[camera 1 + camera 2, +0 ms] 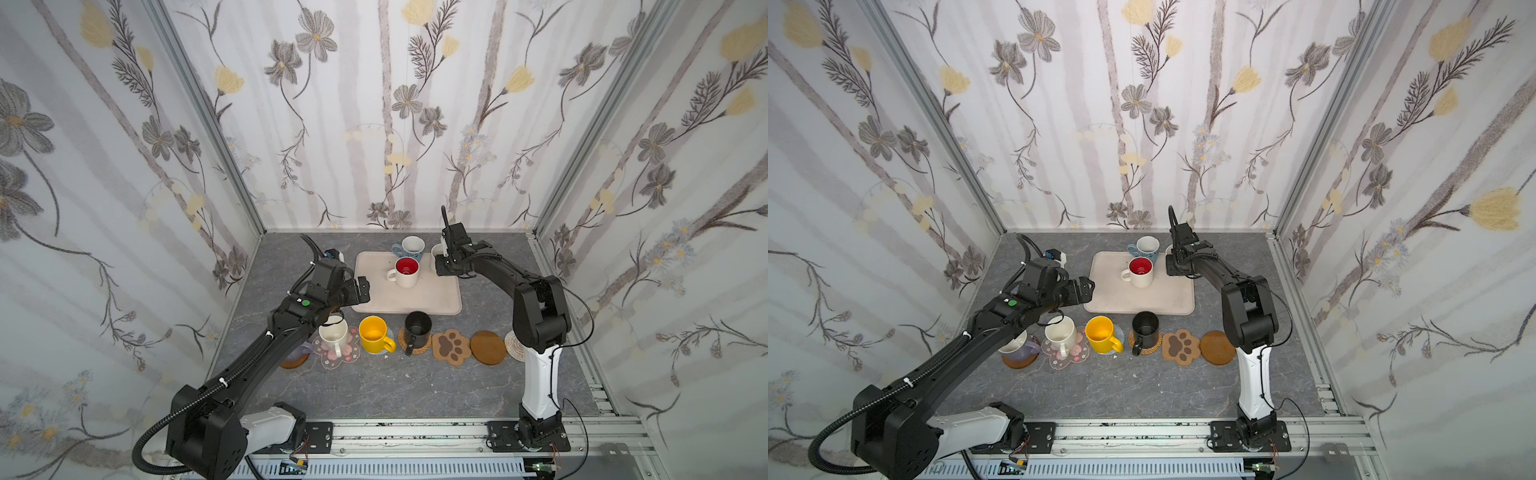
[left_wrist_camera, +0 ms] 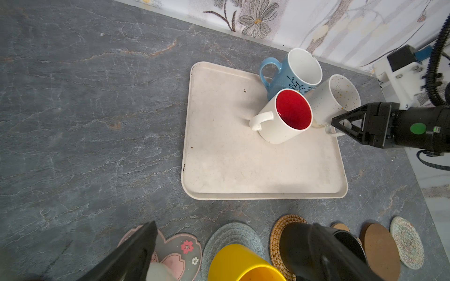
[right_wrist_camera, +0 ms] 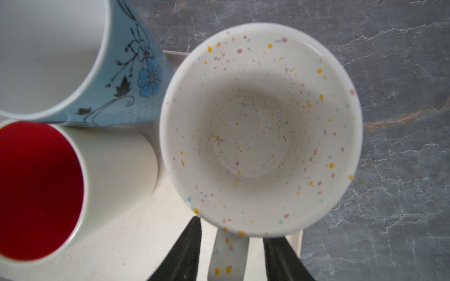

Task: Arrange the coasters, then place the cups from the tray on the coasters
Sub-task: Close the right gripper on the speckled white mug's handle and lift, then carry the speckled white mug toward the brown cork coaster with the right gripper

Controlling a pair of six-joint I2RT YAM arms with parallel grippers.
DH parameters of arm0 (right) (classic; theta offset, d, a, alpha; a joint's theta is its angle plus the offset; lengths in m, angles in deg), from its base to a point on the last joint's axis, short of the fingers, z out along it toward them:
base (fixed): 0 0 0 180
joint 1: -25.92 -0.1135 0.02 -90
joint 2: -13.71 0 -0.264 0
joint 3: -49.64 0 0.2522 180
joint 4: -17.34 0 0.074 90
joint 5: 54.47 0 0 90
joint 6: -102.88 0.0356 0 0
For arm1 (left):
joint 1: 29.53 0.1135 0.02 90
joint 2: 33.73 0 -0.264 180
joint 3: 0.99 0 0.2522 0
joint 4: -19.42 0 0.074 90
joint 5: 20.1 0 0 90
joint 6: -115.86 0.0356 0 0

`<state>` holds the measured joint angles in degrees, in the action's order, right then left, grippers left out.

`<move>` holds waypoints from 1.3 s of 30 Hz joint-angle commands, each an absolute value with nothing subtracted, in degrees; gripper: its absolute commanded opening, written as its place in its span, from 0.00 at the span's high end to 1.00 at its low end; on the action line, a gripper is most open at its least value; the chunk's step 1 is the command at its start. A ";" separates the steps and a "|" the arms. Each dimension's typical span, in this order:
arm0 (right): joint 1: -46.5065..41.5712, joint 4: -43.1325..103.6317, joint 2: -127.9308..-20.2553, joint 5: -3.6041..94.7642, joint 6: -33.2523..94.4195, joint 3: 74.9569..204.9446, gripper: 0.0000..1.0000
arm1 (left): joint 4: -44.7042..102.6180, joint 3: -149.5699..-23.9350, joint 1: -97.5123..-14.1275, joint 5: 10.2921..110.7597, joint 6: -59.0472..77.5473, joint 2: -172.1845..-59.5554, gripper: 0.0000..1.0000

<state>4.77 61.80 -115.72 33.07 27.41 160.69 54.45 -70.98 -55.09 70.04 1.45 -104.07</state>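
Note:
On the cream tray [image 1: 415, 300] stand three cups: a blue patterned mug [image 1: 412, 248], a white mug with a red inside [image 1: 406, 272] and a speckled white mug [image 3: 255, 126] at the tray's far right corner. My right gripper [image 3: 231, 245] is open and straddles the speckled mug's handle [image 3: 229, 255], with a gap on each side. My left gripper [image 1: 361, 291] hangs wide open and empty over the tray's front left corner. In front of the tray lie the coasters in a row; the paw coaster [image 1: 451, 347], a wooden disc [image 1: 489, 348] and a white woven round [image 1: 515, 347] are bare.
Cups stand on the other coasters: a lavender mug [image 1: 1017, 349] on a wooden disc, a white mug [image 1: 333, 336] on the pink blossom, a yellow mug [image 1: 374, 334] on the grey-blue round, a black mug [image 1: 417, 330] on the rattan round. Walls enclose three sides.

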 commanded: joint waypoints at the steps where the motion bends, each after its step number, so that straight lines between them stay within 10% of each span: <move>1: 4.76 60.30 -116.75 31.74 27.96 161.60 0.60 | 53.04 -70.89 -54.99 70.10 1.45 -104.21 0.00; 18: 4.82 60.63 -117.34 30.87 27.85 162.05 1.00 | 52.95 -70.91 -54.93 70.05 1.69 -104.61 0.00; 39: 2.97 56.61 -95.19 30.63 28.44 144.09 1.00 | 51.97 -71.59 -56.40 68.89 1.46 -105.07 0.00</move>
